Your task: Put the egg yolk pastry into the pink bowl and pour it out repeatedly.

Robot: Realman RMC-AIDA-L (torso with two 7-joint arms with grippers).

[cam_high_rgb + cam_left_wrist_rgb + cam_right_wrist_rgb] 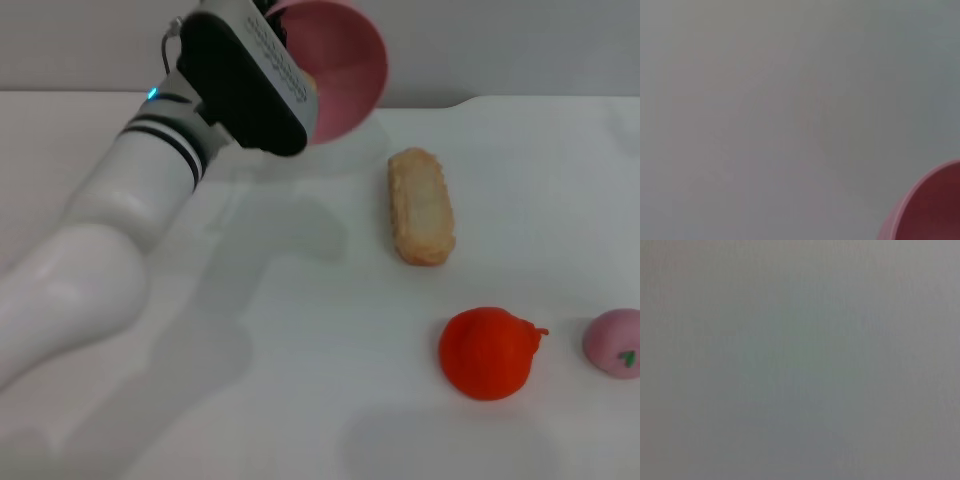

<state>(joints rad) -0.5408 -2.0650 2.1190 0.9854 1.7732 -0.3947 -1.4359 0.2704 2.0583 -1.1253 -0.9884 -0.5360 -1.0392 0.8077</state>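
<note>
Left gripper has the pink bowl lifted off the table and tipped sideways, fingers hidden so can't tell their grip; egg yolk pastry not visible; bread, red fruit, pink fruit well clear below.

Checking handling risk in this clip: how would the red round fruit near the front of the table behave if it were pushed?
The red round fruit looks nearly spherical, so it would probably roll. Its small stem nub may make it wobble or stop early. The pink fruit sits close on the table, so a collision seems possible.
</note>
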